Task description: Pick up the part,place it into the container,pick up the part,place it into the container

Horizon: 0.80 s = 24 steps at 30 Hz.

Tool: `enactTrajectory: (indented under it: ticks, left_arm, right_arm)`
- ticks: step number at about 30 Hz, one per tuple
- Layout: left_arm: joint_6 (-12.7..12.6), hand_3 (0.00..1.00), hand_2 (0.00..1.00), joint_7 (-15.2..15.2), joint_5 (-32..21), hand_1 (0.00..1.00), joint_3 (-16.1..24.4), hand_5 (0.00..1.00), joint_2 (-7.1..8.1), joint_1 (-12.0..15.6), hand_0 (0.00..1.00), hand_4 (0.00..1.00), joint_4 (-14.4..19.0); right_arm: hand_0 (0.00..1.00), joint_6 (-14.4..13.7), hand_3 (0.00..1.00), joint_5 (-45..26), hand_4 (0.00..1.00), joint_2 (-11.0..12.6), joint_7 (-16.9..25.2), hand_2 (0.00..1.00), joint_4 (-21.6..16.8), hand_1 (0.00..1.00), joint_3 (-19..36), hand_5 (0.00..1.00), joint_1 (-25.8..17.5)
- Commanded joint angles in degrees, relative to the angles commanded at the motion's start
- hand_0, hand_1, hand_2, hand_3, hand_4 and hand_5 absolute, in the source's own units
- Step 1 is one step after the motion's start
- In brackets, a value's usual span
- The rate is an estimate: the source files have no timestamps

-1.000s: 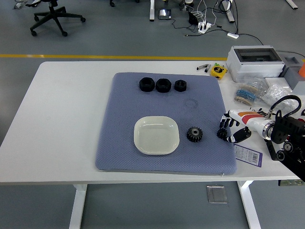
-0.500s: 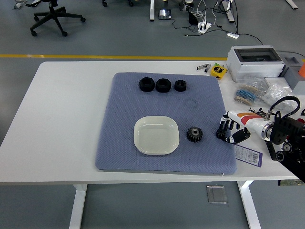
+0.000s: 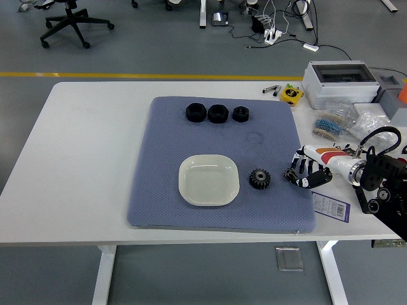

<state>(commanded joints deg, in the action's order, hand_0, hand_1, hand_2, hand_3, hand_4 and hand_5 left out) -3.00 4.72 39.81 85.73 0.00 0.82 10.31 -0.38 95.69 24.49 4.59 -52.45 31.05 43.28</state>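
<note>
A black gear point(image 3: 259, 178) lies on the blue-grey mat point(image 3: 172, 146), just right of the empty cream square dish point(image 3: 208, 180). Three black nut-like parts point(image 3: 217, 113) sit in a row at the mat's far side. My right hand point(image 3: 300, 174) comes in from the right, low over the mat's right edge. It is a short way right of the gear and not touching it. Its fingers are curled round a second, small black gear. My left arm is out of view.
A grey lidded box point(image 3: 338, 82), a yellow tape measure point(image 3: 291, 94), bags of small parts point(image 3: 356, 121) and a purple card point(image 3: 331, 205) crowd the table's right side. The white table point(image 3: 82, 159) lies bare left of the mat.
My right hand has crept left and slightly up toward the gear over the mat's right edge. Apart from the small black gear in its fingers, nothing else has moved.
</note>
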Motion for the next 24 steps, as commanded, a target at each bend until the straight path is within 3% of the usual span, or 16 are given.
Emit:
enactTrajectory:
  ticks: [16, 24]
  left_arm:
    - [-0.01, 0.731, 0.947, 0.02, 0.20, 0.919, 0.13, 0.802, 0.00, -0.09, 0.919, 0.687, 0.00]
    - [-0.05, 0.730, 0.946, 0.06, 0.31, 0.918, 0.21, 0.803, 0.00, -0.10, 0.919, 0.687, 0.00]
  right_arm:
    - [0.198, 0.01, 0.500, -0.42, 0.735, -0.12, -0.19, 0.436, -1.36, 0.351, 0.32, 0.282, 0.08]
    - [0.176, -0.03, 0.503, -0.14, 0.713, 0.09, -0.27, 0.432, -2.83, 0.335, 0.66, 0.323, 0.19]
